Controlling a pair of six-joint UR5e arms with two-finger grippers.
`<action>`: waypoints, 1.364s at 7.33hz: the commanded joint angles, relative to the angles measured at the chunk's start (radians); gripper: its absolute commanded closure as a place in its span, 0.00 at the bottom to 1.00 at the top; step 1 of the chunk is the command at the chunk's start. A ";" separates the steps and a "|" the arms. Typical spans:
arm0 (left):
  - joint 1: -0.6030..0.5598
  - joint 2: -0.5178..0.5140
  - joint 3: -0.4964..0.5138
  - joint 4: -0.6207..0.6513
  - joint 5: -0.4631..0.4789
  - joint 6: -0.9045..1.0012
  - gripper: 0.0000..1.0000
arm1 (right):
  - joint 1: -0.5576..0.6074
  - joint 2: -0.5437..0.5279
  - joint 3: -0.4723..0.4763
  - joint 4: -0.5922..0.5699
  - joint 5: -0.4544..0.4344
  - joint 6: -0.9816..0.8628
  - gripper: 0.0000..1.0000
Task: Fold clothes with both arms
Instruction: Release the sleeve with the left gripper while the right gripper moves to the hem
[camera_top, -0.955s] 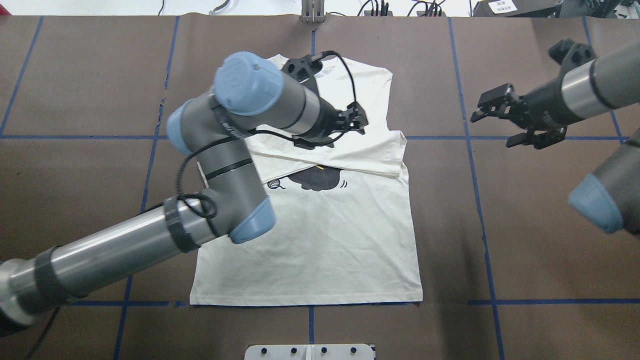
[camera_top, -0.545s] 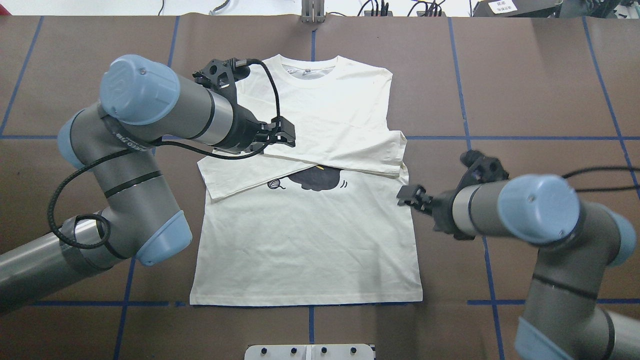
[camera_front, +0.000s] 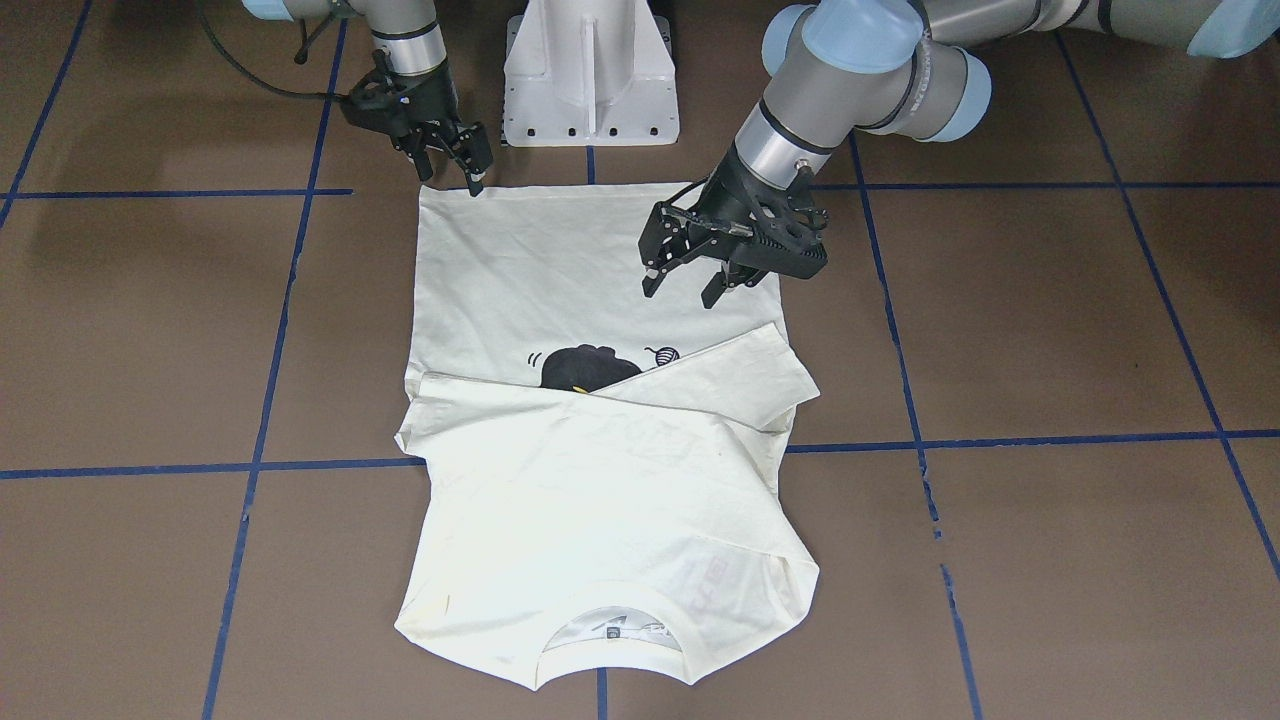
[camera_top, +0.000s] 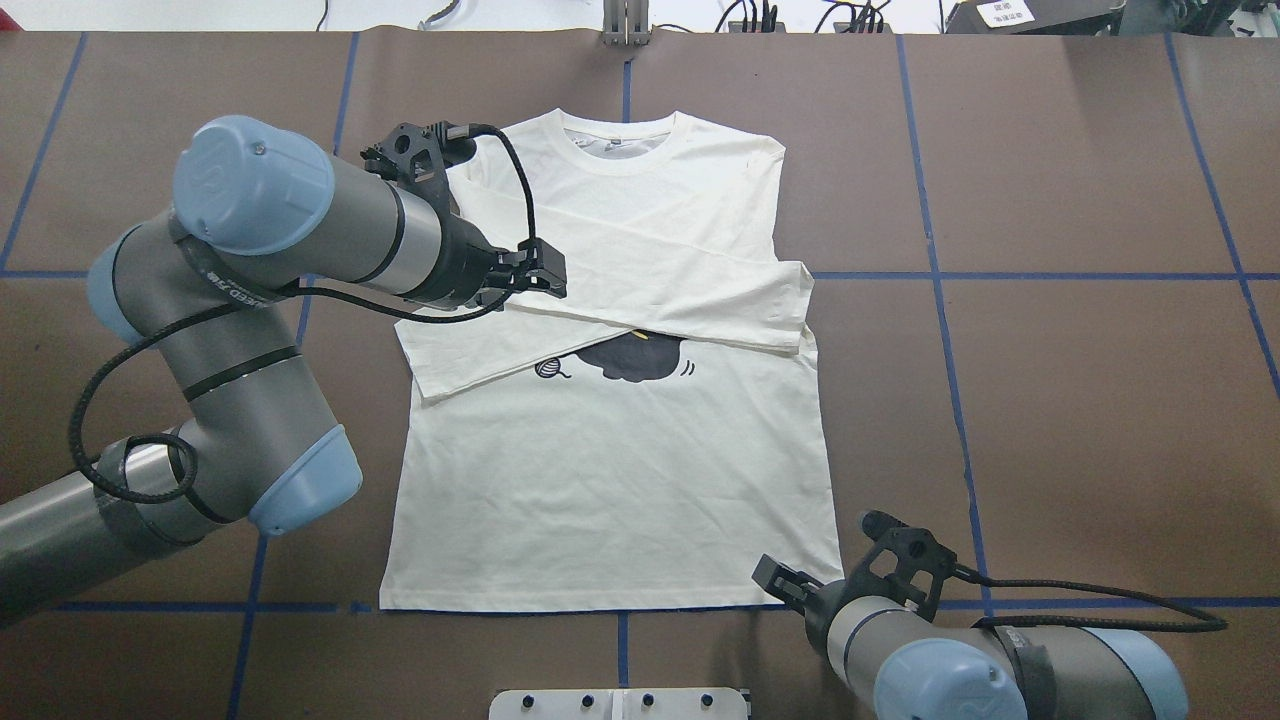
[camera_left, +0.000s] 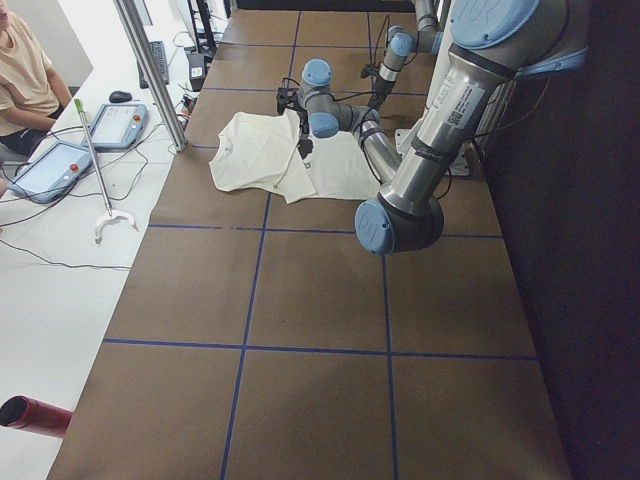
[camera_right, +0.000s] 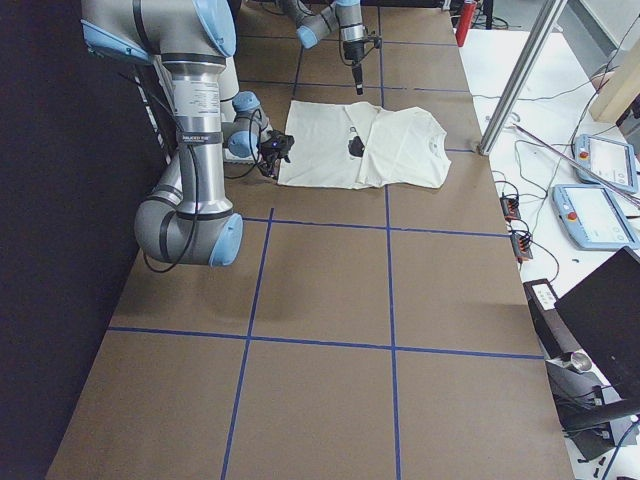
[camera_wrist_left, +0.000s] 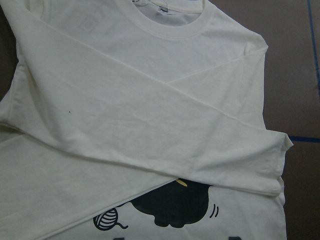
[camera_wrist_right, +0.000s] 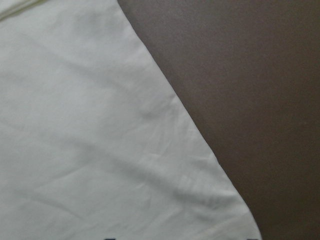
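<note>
Exterior front-facing view: soft, limp T-shirt (camera_front: 560, 500) flat on the bench (camera_front: 1050, 330); left jaws and right jaws both gape empty. I'd pinch the hem (camera_front: 560, 192) corners.

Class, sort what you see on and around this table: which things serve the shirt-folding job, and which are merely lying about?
Job: cream T-shirt; left gripper, open above it; right gripper, open by its hem corner.
Lying about: white pedestal base; tablets; red cylinder.

Overhead and front-facing cameras look down from opposite table (camera_top: 1100, 400) sides; both share the T-shirt (camera_top: 620, 480).
</note>
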 joint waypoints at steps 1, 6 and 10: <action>0.001 0.004 0.003 0.000 0.001 -0.003 0.24 | -0.010 -0.005 -0.001 -0.023 -0.021 0.008 0.24; 0.002 0.004 0.007 -0.002 0.001 -0.009 0.23 | -0.011 -0.059 -0.001 -0.025 -0.027 0.010 1.00; 0.075 0.144 -0.117 0.004 0.090 -0.152 0.20 | -0.010 -0.051 0.069 -0.023 -0.022 0.008 1.00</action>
